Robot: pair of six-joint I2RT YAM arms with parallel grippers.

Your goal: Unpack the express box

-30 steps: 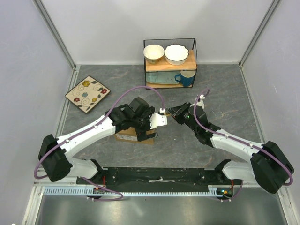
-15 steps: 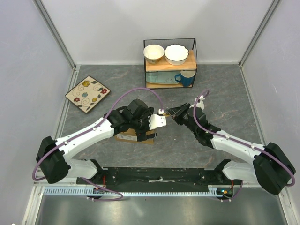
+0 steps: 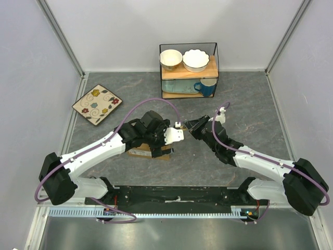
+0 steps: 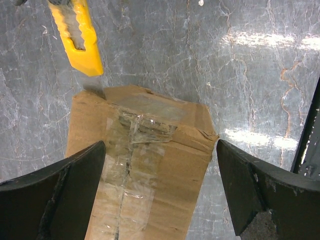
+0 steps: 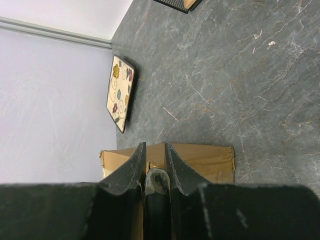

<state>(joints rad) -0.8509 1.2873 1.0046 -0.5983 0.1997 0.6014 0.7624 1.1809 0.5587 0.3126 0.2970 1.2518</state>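
Note:
The express box (image 4: 150, 165) is a brown carton with clear tape along its top seam. It lies under my left wrist in the top view (image 3: 139, 152). My left gripper (image 4: 160, 145) is open, with a finger on either side of the box; in the top view it (image 3: 162, 146) hovers over the box. My right gripper (image 3: 189, 125) is shut on the yellow utility knife (image 4: 77, 35). The knife is held clear of the box's far top edge. In the right wrist view the fingers (image 5: 132, 167) clamp the knife handle (image 5: 157, 182) above the box (image 5: 210, 160).
A black wire shelf (image 3: 188, 70) at the back holds two bowls and a blue mug. A flowered square plate (image 3: 97, 104) lies at the back left, also in the right wrist view (image 5: 120, 92). Grey walls stand on both sides.
My right gripper has moved the knife slightly left, toward the box's end. The left arm has shifted only a little over the box.

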